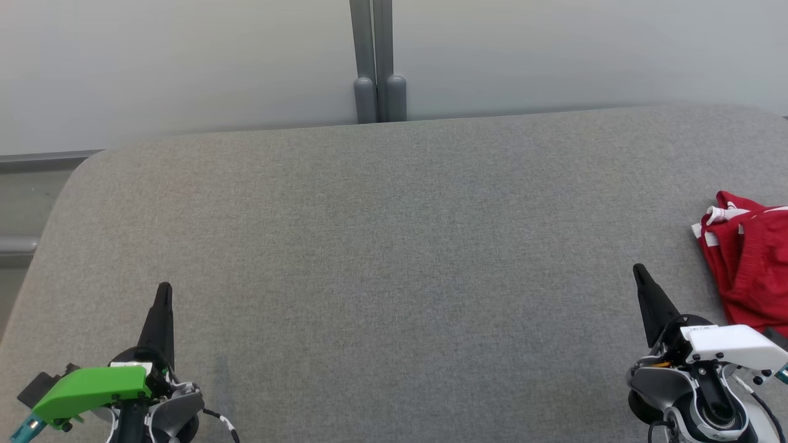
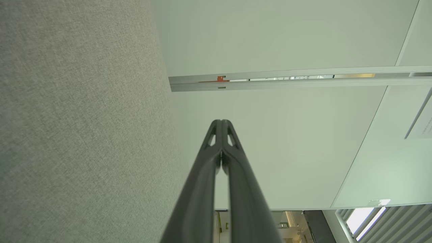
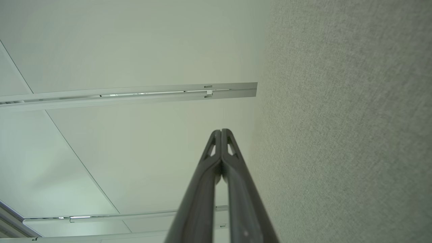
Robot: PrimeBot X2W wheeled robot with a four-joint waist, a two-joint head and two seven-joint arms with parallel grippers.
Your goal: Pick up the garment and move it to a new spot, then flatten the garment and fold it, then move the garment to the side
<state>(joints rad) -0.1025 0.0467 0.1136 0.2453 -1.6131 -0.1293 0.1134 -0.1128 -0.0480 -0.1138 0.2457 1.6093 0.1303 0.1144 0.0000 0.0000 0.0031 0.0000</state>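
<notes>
Both long, dark, tapering finger pairs are pressed tip to tip on nothing: left gripper [image 1: 164, 289] at lower left, right gripper [image 1: 638, 269] at lower right, over the grey woven surface [image 1: 394, 246]. Folded in layers, the red garment [image 1: 748, 271] with white trim lies near the right gripper, apart from it, at the surface's right side.

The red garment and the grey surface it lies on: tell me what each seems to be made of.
Red garment: soft, thin cloth, probably a sports knit. It is matte and lies folded in layers, a little wrinkled, with white striped trim. The exact fibre cannot be told.
Grey surface: a woven, upholstery-like textile, matte. A fine heathered weave shows, and its edge rounds off softly, suggesting padding.
</notes>
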